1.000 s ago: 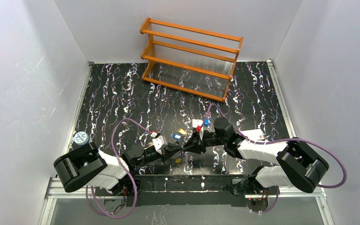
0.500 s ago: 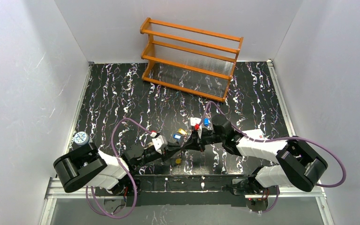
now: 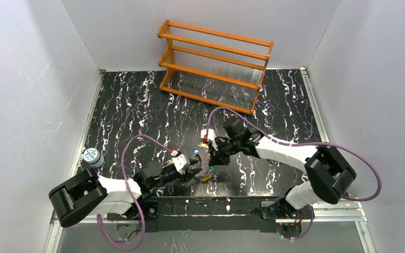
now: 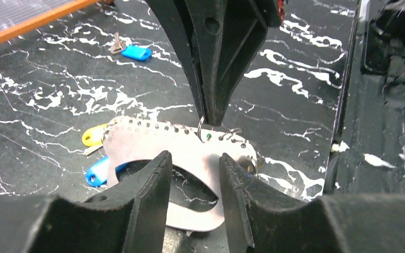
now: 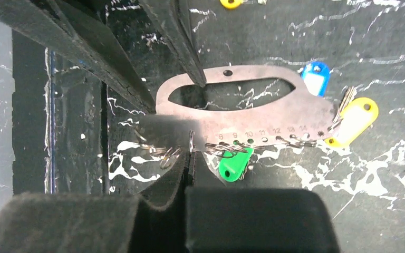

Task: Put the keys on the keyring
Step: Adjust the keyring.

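Note:
The keyring (image 5: 253, 113) is a flat metal plate with an oval slot and a row of small wire rings along one edge; it is held up off the mat and also shows in the left wrist view (image 4: 153, 145) and top view (image 3: 204, 161). A green key (image 5: 235, 163) and a yellow key (image 5: 354, 121) hang on its rings. A blue key (image 5: 316, 77) lies by it. My right gripper (image 5: 189, 154) is shut on one small wire ring at the plate's edge. My left gripper (image 4: 192, 158) is open; its fingers (image 5: 187, 58) straddle the plate's end by the slot.
Another blue key (image 4: 136, 51) and a yellow key (image 5: 231, 2) lie loose on the mat beyond the plate. An orange wooden rack (image 3: 213, 66) stands at the back. A blue-and-white disc (image 3: 90, 155) sits at the left edge. White walls enclose the mat.
The left gripper has barely shifted. The right wrist has swung left and farther away. The metal plate now shows between the two grippers.

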